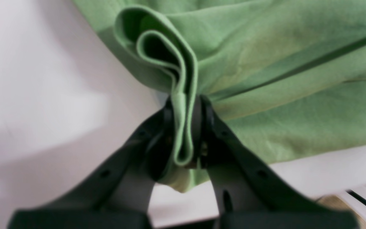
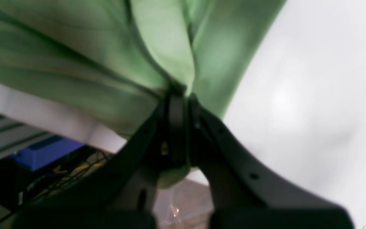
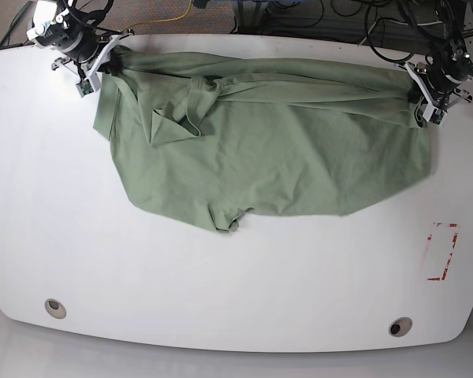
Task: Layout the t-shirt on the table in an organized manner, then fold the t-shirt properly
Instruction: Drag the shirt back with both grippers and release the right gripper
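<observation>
The sage-green t-shirt (image 3: 268, 153) lies spread across the far half of the white table (image 3: 221, 283), stretched between both arms, with folds and a bunched strip along its far edge. My left gripper (image 3: 422, 93) at the far right is shut on a folded edge of the t-shirt (image 1: 265, 79); in the left wrist view several layers sit pinched at the left gripper (image 1: 186, 127). At the far left corner my right gripper (image 3: 101, 67) is shut on the other end, where the t-shirt (image 2: 84, 63) gathers into the right gripper (image 2: 178, 111).
A red tape rectangle (image 3: 441, 252) marks the table at the right. Two grey grommet holes (image 3: 55, 308) (image 3: 400, 326) sit near the front edge. Cables (image 3: 315, 12) run behind the far edge, and a blue box (image 2: 43, 152) shows below the table.
</observation>
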Available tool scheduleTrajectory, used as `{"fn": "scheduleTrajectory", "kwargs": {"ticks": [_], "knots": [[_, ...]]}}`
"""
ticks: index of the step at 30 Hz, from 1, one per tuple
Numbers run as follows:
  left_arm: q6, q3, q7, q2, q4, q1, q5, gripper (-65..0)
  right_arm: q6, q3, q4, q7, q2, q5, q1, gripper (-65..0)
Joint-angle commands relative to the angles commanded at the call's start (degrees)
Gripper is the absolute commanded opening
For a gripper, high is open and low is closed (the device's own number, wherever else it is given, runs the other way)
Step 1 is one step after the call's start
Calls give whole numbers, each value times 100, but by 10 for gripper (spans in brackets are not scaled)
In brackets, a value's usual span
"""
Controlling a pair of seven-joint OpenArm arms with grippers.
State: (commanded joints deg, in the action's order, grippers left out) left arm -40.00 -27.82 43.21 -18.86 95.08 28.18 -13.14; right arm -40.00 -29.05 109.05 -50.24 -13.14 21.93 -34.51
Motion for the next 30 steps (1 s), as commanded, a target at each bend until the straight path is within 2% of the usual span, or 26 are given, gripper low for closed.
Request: {"fn": "scheduleTrajectory", "kwargs": {"ticks": [7, 9, 12, 13, 15, 17, 18, 22, 23, 27, 30], "knots": [[0, -35, 26, 18, 334, 246, 35, -632, 0, 0, 44, 0, -18, -9, -62, -648], [0, -167, 202, 18, 343, 229, 26, -608, 0, 0, 44, 0, -26, -18, -35, -648], [0, -440, 510, 35, 352, 185, 0, -514, 0, 0, 44, 0, -35, -53, -18, -631], [0, -510, 589, 35, 352, 53, 0, -457, 0, 0, 44, 0, -35, -53, -18, -596], [0, -536, 686, 35, 352, -114, 0, -385, 0, 0, 44, 0, -35, -35, -18, -520], [0, -633, 756, 26, 352, -193, 0, -312, 0, 0, 123, 0, -26, -9, 26, -404], [0, -730, 774, 26, 352, -220, 0, -274, 0, -9, 211, 0, 0, -44, 53, -323], [0, -897, 782, 26, 404, -387, -9, -232, 0, -132, 422, 0, 18, 0, 97, -154], [0, -914, 782, 26, 466, -475, -9, -228, 0, -167, 492, 0, 26, 0, 185, -140], [0, -914, 782, 26, 712, -580, -9, -225, 0, -158, 624, 0, 26, 44, 369, -149], [0, -897, 782, 35, 809, -835, -9, -225, 0, -141, 651, -9, 26, 484, 475, -149]]}}
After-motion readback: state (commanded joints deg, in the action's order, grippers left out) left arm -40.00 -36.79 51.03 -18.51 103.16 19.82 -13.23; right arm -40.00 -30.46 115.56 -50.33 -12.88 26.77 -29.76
